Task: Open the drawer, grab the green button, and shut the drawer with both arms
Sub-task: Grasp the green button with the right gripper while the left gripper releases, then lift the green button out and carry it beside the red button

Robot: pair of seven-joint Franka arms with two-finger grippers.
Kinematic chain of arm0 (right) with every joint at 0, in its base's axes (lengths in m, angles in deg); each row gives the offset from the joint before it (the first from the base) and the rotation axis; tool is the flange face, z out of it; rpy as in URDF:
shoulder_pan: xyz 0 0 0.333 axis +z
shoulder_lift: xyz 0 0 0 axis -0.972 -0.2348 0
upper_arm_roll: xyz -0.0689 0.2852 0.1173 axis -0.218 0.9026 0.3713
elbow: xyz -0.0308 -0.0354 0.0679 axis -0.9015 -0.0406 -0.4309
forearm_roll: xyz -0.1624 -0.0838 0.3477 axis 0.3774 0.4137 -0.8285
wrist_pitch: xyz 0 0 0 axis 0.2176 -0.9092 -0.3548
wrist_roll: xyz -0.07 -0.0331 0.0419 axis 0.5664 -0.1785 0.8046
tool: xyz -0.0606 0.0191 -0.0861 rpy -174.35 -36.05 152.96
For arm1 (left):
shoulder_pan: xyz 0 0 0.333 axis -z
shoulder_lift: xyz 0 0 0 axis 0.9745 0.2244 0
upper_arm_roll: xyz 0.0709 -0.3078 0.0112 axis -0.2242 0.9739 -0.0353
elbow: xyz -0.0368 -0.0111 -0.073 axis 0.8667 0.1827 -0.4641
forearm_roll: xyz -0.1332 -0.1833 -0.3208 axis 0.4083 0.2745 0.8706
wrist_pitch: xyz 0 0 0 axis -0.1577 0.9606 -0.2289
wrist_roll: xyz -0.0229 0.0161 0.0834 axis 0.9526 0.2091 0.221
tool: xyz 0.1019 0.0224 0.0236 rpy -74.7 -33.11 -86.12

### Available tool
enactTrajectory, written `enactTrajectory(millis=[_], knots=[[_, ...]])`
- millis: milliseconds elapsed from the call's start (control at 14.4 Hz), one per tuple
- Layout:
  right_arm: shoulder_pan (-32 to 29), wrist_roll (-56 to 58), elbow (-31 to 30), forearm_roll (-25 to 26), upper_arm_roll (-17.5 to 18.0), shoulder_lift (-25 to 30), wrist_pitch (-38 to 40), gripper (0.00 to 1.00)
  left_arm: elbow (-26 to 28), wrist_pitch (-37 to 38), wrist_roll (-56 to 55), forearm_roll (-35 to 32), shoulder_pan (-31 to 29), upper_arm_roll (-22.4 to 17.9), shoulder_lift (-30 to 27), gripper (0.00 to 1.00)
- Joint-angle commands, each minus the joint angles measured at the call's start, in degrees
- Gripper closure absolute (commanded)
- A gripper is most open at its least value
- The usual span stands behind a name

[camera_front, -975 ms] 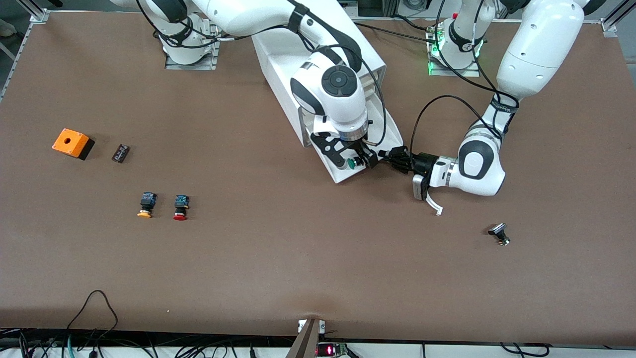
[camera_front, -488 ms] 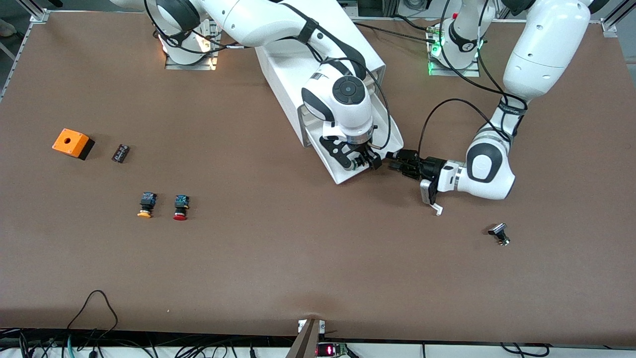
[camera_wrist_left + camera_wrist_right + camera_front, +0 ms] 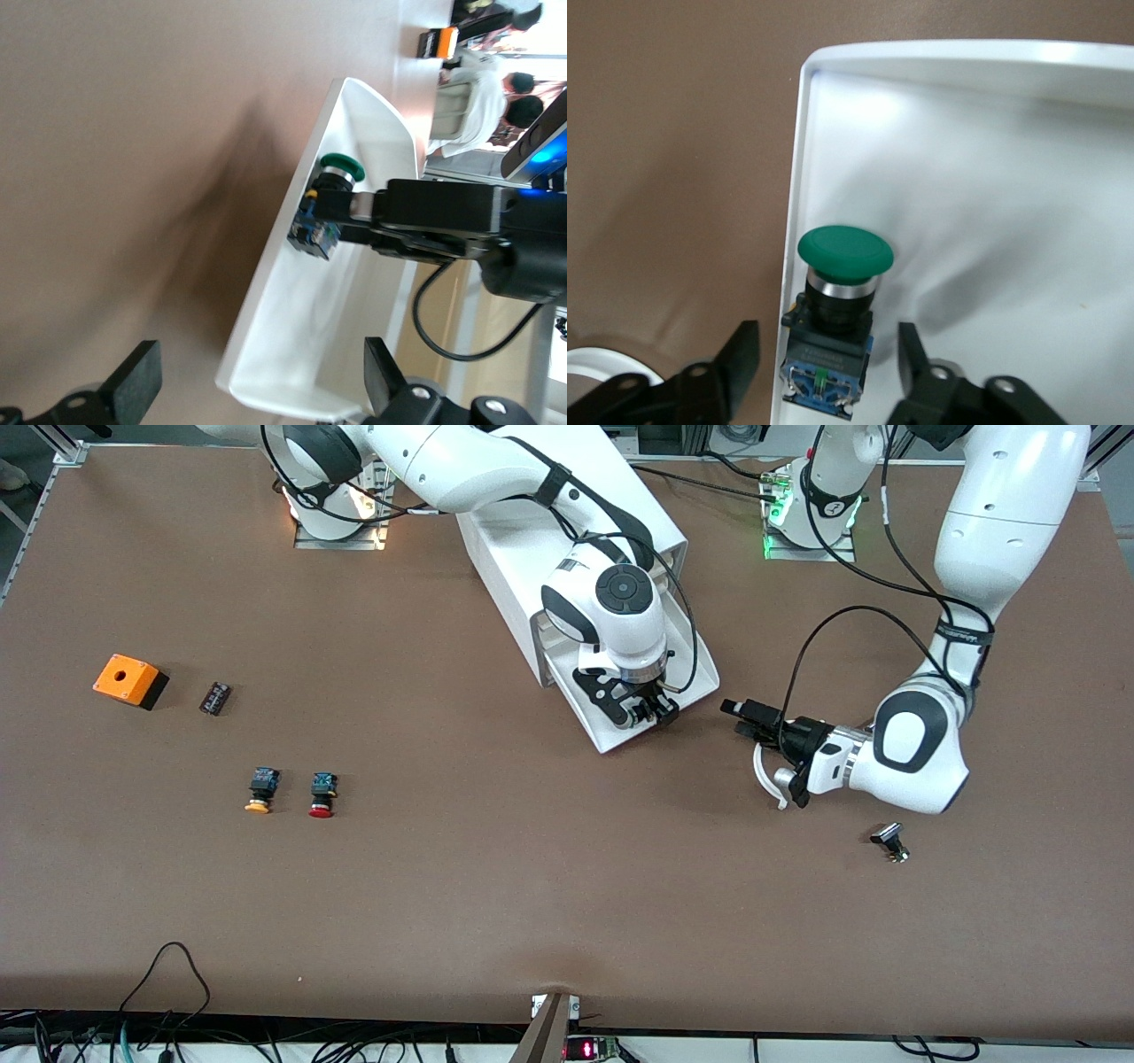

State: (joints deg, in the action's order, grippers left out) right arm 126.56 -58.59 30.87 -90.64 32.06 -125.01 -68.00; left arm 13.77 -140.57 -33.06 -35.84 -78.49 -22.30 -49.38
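— The yellow button and red button lie out on the desk. Where's the green one?

— The green button is in the pulled-out drawer, close against a side wall. The right gripper hangs over it, fingers released, one on each side of the body.

— How should it grip?

— I'd come straight down, close on the black body below the cap, and lift clear of the rim.

— And the left gripper?

— It's released and drawing back over the desk, away from the drawer.
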Motion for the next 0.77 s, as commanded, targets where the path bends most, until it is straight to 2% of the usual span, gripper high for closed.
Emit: enactTrajectory(millis=[0, 279, 557, 697], knots=[[0.75, -1.42, 2.10, 1.09, -0.54, -1.12, -0.17, 1.00, -6.72, 5.44, -10.83, -7.21, 0.05, 0.08, -0.53, 0.00], [0.66, -1.16, 2.45, 1.00, -0.81, -0.50, 0.35, 1.00, -16.39, 12.20, -25.25, -17.59, 0.75, 0.87, -0.98, 0.00], [-2.22, 0.42, 2.54, 0.65, -0.11, 3.01, 1.85, 1.00, -25.62, 18.62, -40.37, -26.20, 3.11, 1.13, -0.98, 0.00], [-4.60, 6.01, 2.54, 0.13, 0.25, 5.46, 5.26, 1.00, -30.98, 20.65, -45.04, -36.54, 6.45, 0.87, -0.89, 0.00]])
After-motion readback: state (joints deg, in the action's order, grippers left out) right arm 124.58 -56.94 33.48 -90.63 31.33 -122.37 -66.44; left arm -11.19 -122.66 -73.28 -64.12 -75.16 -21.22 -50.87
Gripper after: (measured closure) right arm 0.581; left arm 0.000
